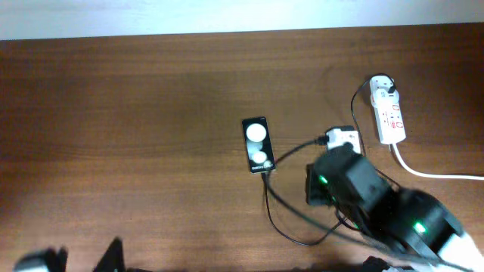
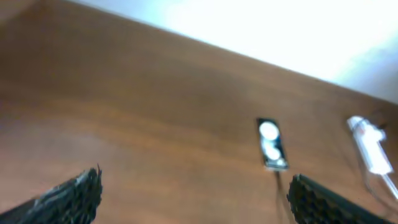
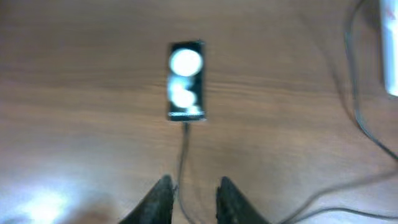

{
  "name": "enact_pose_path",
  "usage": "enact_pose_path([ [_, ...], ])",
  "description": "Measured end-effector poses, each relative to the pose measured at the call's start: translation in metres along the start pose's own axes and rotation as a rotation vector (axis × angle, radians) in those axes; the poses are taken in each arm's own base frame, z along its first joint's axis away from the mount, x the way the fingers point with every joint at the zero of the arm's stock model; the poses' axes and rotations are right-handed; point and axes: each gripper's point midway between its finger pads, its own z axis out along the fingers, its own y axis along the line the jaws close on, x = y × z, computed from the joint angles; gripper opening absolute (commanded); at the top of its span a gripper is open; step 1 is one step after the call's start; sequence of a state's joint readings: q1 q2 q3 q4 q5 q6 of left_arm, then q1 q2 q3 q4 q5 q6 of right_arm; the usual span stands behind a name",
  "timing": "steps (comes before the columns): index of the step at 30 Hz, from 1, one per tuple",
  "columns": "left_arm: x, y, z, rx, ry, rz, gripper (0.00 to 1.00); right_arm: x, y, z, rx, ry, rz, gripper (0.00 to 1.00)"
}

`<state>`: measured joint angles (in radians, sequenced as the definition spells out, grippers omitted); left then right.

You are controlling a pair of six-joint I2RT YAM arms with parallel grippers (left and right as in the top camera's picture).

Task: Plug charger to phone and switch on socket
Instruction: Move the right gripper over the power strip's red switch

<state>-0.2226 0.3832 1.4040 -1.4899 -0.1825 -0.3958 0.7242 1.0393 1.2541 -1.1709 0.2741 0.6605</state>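
The phone [image 1: 257, 143] lies face up in the middle of the table, two light spots reflected on its screen; it also shows in the right wrist view [image 3: 185, 81] and the left wrist view [image 2: 271, 144]. The charger cable [image 1: 291, 153] meets the phone's near end and runs to a white adapter [image 1: 342, 138]. The socket [image 1: 389, 113] lies at the far right. My right gripper [image 3: 194, 190] is nearly closed, low over the table in front of the phone, with the cable [image 3: 182, 155] running between its fingers. My left gripper [image 2: 193, 190] is wide open and empty, far left of the phone.
The socket's thick white cord [image 1: 431, 172] trails off to the right edge. More thin black cable loops on the table near my right arm [image 1: 299, 236]. The right arm [image 1: 378, 200] covers the front right of the table.
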Motion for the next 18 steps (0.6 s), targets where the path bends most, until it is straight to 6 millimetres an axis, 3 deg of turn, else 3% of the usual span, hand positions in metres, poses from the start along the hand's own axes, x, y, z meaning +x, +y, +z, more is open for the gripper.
enact_pose_path([
  [3, 0.031, 0.019, -0.016, -0.074, 0.037, -0.020, 0.99, -0.003, -0.031, 0.021, 0.139, 0.053, 0.123, 0.06],
  [7, 0.035, 0.023, -0.024, -0.096, -0.005, -0.046, 0.99, -0.016, -0.091, 0.034, 0.303, 0.068, 0.339, 0.04],
  [11, 0.034, 0.024, -0.025, -0.117, -0.014, -0.061, 0.99, -0.027, -0.171, 0.041, 0.484, 0.084, 0.610, 0.04],
  [15, 0.033, 0.024, -0.026, -0.118, -0.026, -0.065, 0.99, -0.046, -0.224, 0.052, 0.544, 0.124, 0.791, 0.04],
  [18, 0.035, 0.025, -0.031, -0.115, -0.054, -0.072, 0.99, -0.061, -0.261, 0.076, 0.569, 0.177, 0.881, 0.04],
])
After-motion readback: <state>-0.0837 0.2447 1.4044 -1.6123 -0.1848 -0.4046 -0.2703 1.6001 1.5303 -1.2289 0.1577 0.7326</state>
